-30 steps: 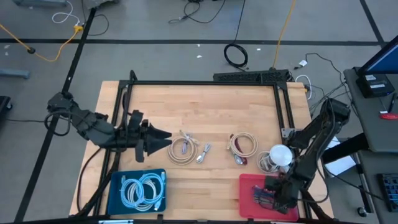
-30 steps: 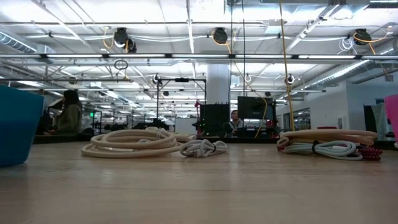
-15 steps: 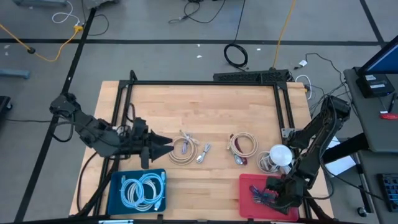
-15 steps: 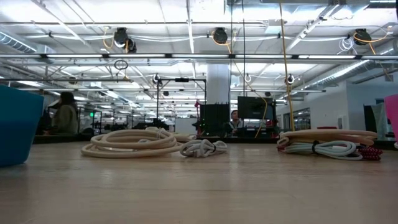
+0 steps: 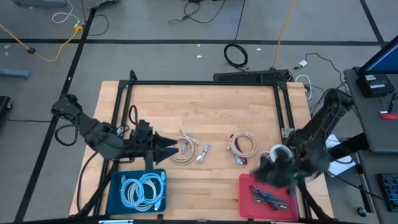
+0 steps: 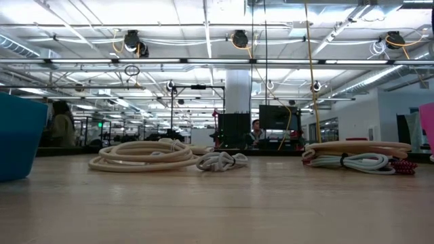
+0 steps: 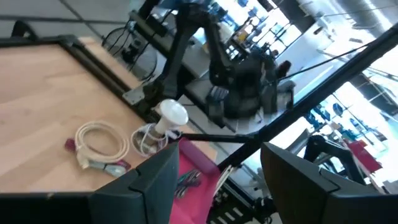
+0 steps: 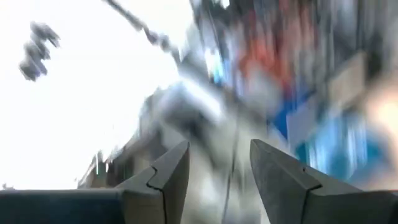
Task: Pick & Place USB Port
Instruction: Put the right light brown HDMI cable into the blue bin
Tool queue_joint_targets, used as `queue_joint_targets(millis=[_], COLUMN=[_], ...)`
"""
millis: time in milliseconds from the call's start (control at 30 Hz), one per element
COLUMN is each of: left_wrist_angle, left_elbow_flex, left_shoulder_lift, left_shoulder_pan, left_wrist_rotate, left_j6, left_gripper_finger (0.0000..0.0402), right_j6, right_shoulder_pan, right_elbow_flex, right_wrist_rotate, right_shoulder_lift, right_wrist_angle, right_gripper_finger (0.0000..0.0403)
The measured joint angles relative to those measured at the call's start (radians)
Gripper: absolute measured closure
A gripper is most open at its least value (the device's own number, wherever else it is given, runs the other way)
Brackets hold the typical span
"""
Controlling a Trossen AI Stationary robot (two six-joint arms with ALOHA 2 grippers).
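My right claw point(image 5: 268, 169) hangs over the table's edge at the 5 o'clock corner, high above the far rim of the shallow red plastic bin point(image 5: 244, 196). Its fingers point(image 8: 168, 171) stand apart with nothing between them. A dark USB cable lies inside that bin; I judge that piece placed.

My left claw point(image 5: 166, 145) hovers at 8 o'clock high above the pale wooden table point(image 5: 205, 106), fingers point(image 7: 158, 180) spread and empty, its tip well above the cream coiled cable point(image 5: 181, 151) with a small grey-white cable point(image 5: 203, 152) next to it. The blue plastic bin point(image 5: 117, 198) at 7 o'clock holds a coil of pale blue cable point(image 5: 143, 190).

Remaining at 4 o'clock: a cream coil with a red plug end point(image 5: 241, 147) and a white bundled cable point(image 5: 276, 156).

Risks:
- Right arm blurred, so likely moving fast; it could clip the white bundle below it.
- Left claw could drag both touching cables at once.
- Loose coils may unwind when lifted and snag the bin rim.

Writing or brands: none legible in any view.
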Motion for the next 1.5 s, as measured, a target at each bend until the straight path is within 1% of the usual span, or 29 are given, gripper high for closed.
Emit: queue_joint_targets(millis=[33, 67, 100, 167, 233, 267, 300, 367, 433, 533, 600, 667, 733, 800, 833, 900, 967, 1033, 1100, 1167, 1233, 1300, 1367, 1500], left_wrist_angle=[0.017, 0.037, 0.056, 0.105, 0.146, 0.163, 0.178, 0.191, 0.186, 0.175, 0.169, 0.161, 0.159, 0.155, 0.149, 0.135, 0.128, 0.125, 0.122, 0.121, 0.119, 0.116, 0.12, 0.121], left_elbow_flex=[0.0, 0.0, 0.0, 0.0, 0.0, 0.0, 0.0, 0.0, 0.0, 0.0, 0.0, 0.0, 0.0, 0.0, 0.0, 0.0, 0.0, 0.0, 0.0, 0.0, 0.0, 0.0, 0.0, 0.0], left_shoulder_lift=[0.0, 0.0, 0.0, 0.0, 0.0, 0.0, 0.0, 0.0, 0.0, 0.0, 0.007, 0.016, 0.029, 0.043, 0.049, 0.065, 0.078, 0.091, 0.1, 0.111, 0.12, 0.122, 0.12, 0.12], left_shoulder_pan=[0.003, 0.005, 0.006, 0.009, 0.009, 0.009, 0.009, 0.009, 0.009, 0.009, 0.007, 0.006, 0.004, 0.003, 0.003, -0.001, -0.002, -0.005, -0.016, -0.022, -0.024, -0.029, -0.031, -0.038], left_wrist_rotate=[0.0, 0.002, 0.012, 0.032, 0.052, 0.058, 0.066, 0.073, 0.073, 0.073, 0.073, 0.075, 0.083, 0.091, 0.097, 0.119, 0.142, 0.16, 0.168, 0.169, 0.17, 0.17, 0.169, 0.158], left_j6=[0.021, 0.039, 0.055, 0.082, 0.108, 0.118, 0.12, 0.116, 0.107, 0.1, 0.087, 0.082, 0.074, 0.059, 0.049, 0.029, 0.009, -0.005, -0.006, -0.004, -0.004, -0.004, -0.004, -0.003], left_gripper_finger=[0.0172, 0.0172, 0.0172, 0.0172, 0.0172, 0.0172, 0.0172, 0.0172, 0.0172, 0.0172, 0.0172, 0.0172, 0.0172, 0.0172, 0.0172, 0.0172, 0.0172, 0.0172, 0.0172, 0.0172, 0.0172, 0.0172, 0.0172, 0.0172], right_j6=[-0.177, -0.354, -0.518, -0.785, -0.982, -1.024, -1.029, -1.016, -1.03, -1.082, -1.123, -1.155, -1.17, -1.137, -1.112, -1.038, -0.913, -0.737, -0.568, -0.451, -0.355, -0.28, -0.235, -0.199], right_shoulder_pan=[-0.006, -0.013, -0.021, -0.039, -0.065, -0.073, -0.083, -0.12, -0.167, -0.238, -0.28, -0.312, -0.334, -0.346, -0.349, -0.349, -0.345, -0.331, -0.326, -0.326, -0.326, -0.328, -0.335, -0.376], right_elbow_flex=[0.0, 0.0, 0.0, 0.0, 0.0, 0.0, 0.0, 0.012, 0.056, 0.16, 0.267, 0.416, 0.585, 0.744, 0.809, 0.902, 0.953, 0.963, 0.952, 0.919, 0.864, 0.792, 0.715, 0.541], right_wrist_rotate=[0.046, 0.064, 0.052, -0.036, -0.129, -0.157, -0.178, -0.217, -0.247, -0.254, -0.248, -0.201, -0.102, -0.012, 0.011, 0.032, 0.002, -0.094, -0.186, -0.237, -0.254, -0.275, -0.309, -0.466], right_shoulder_lift=[-0.006, -0.007, -0.007, -0.007, -0.009, -0.01, -0.013, -0.043, -0.062, -0.069, -0.067, -0.053, -0.011, 0.055, 0.093, 0.171, 0.244, 0.31, 0.372, 0.427, 0.465, 0.476, 0.466, 0.452], right_wrist_angle=[0.16, 0.322, 0.471, 0.696, 0.84, 0.897, 0.935, 0.909, 0.839, 0.672, 0.479, 0.182, -0.187, -0.506, -0.641, -0.89, -1.129, -1.393, -1.597, -1.754, -1.848, -1.87, -1.837, -1.752], right_gripper_finger=[0.0243, 0.0243, 0.0243, 0.0243, 0.0245, 0.0247, 0.0249, 0.0254, 0.0259, 0.0265, 0.0268, 0.027, 0.0273, 0.0276, 0.0277, 0.0278, 0.0278, 0.0278, 0.0279, 0.028, 0.0279, 0.0274, 0.0268, 0.0249])
